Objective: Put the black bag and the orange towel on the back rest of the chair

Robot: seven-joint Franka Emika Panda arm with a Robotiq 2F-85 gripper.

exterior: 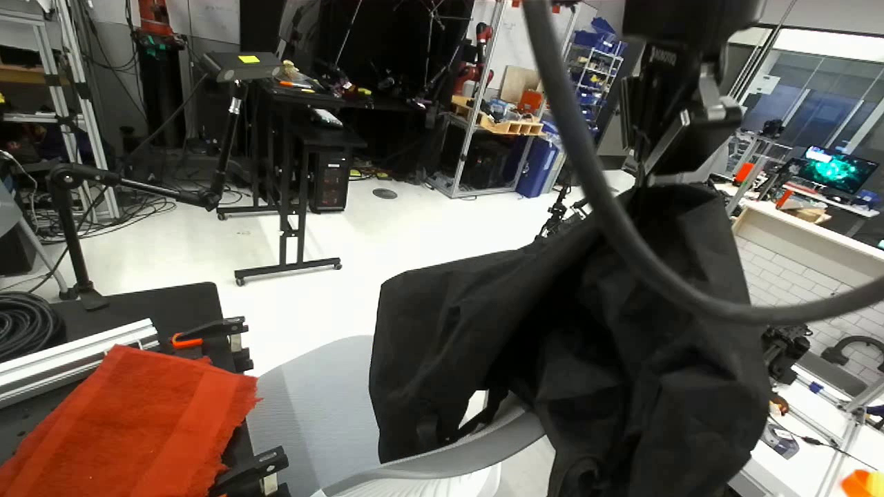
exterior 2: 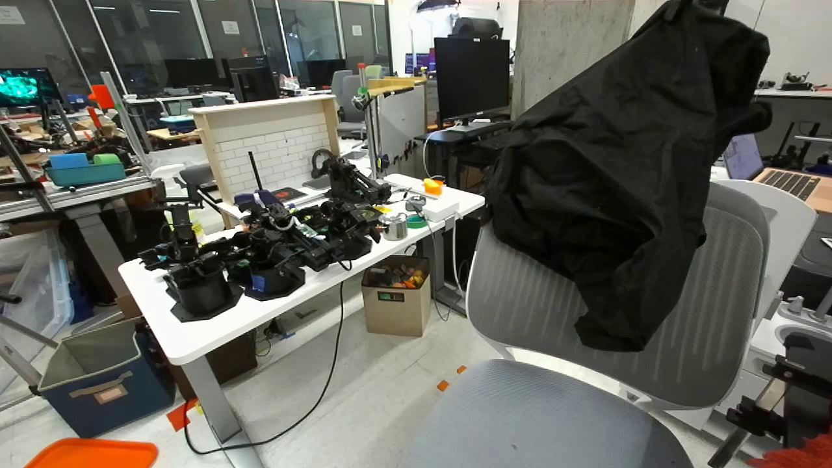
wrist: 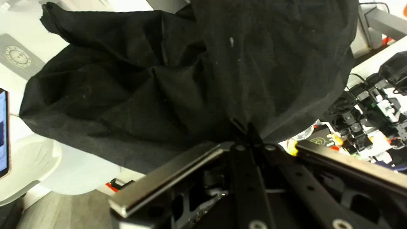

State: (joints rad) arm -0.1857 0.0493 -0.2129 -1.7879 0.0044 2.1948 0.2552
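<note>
pincer (exterior: pixel 642 176): It is standing above the back rest (exterior 2: pixel 708 305) with its jaws drawn together, pinching the top of the bag (exterior: pixel 608 359).
bag: It is hanging from the pincer, its lower folds draping down the front of the back rest and tapering to a tip over the lower half.
top edge: In an exterior view the back rest's pale edge is curving between two parts of the bag, one lying beyond it, one hanging on the near side.
room to move: Grey mesh is showing from the bag's right side to the back rest's side edge; a strip of floor (exterior 2: pixel 370 383) is separating the seat (exterior 2: pixel 533 422) from a white tabletop (exterior 2: pixel 156 312).
towel (exterior: pixel 131 421): It is lying on a black tabletop (exterior: pixel 159 304), overlapping a rail (exterior: pixel 76 366), its frayed side reaching the edge nearest the seat.
cable (exterior: pixel 760 314): In an exterior view it is crossing in front of the bag, hiding a band of cloth.
wrist view: The fingertips are meeting at the fabric, and small arms (wrist: pixel 353 127) are showing past the bag's edge.
laptop (exterior 2: pixel 786 185): In an exterior view it is showing past the back rest's corner; that frame is cutting off most of the pincer.
</note>
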